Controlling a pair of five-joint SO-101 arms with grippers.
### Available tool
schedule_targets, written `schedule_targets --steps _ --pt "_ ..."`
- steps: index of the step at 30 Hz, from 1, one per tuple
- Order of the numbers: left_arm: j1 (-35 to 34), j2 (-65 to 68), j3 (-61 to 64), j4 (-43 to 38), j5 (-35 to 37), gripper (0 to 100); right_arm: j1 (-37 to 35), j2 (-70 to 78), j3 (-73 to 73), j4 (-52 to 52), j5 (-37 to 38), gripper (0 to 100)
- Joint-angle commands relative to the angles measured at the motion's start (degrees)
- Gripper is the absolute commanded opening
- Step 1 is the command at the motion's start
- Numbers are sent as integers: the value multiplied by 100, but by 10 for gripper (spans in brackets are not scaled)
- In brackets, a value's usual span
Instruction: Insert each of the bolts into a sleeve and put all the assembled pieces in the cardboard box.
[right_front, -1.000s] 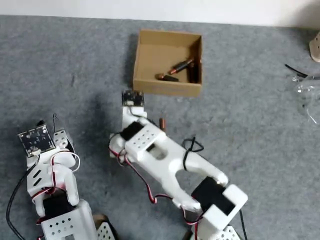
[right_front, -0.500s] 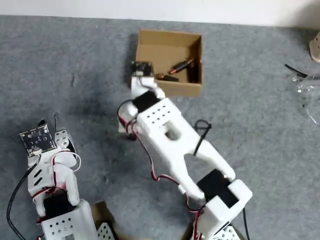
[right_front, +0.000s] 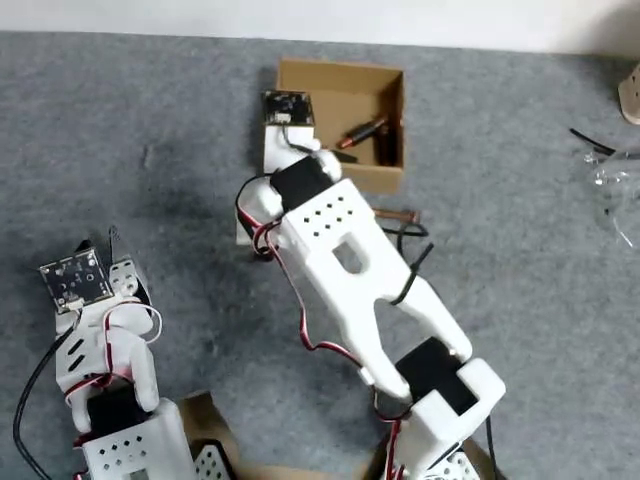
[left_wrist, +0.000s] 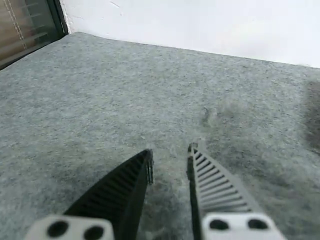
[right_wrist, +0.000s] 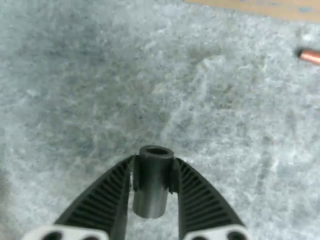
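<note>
My right gripper (right_wrist: 154, 164) is shut on a short black sleeve (right_wrist: 152, 187), held upright over grey carpet with its bore showing. A copper bolt (right_wrist: 308, 55) lies on the carpet beyond it, near the box's edge. From above, the right arm (right_front: 340, 240) stretches to the left front corner of the cardboard box (right_front: 330, 172), and its wrist covers the gripper. Assembled pieces (right_front: 362, 131) lie inside the box. The copper bolt (right_front: 396, 214) lies just in front of the box. My left gripper (left_wrist: 170, 151) stands slightly open over bare carpet, holding nothing, at the near left.
Clear plastic glasses and a black cable (right_front: 607, 170) lie at the right edge, with a tan object (right_front: 630, 93) behind them. A scrap of cardboard (right_front: 203, 418) lies by the left arm's base (right_front: 135, 450). A white wall borders the carpet's far side.
The right arm has swung away from me, from mid-carpet up to the box's left front corner. The bolt now shows to the arm's right. The left arm has kept still.
</note>
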Motion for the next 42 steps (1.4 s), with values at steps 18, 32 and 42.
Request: schedule_targets --steps 18,32,42 --pt "110 -101 57 -105 0 115 110 -92 -119 -321 97 51" --pt "119 -101 57 -105 0 115 -453 -75 444 -752 730 217" --pt "119 -101 57 -114 0 115 -453 -84 2325 -2053 721 217"
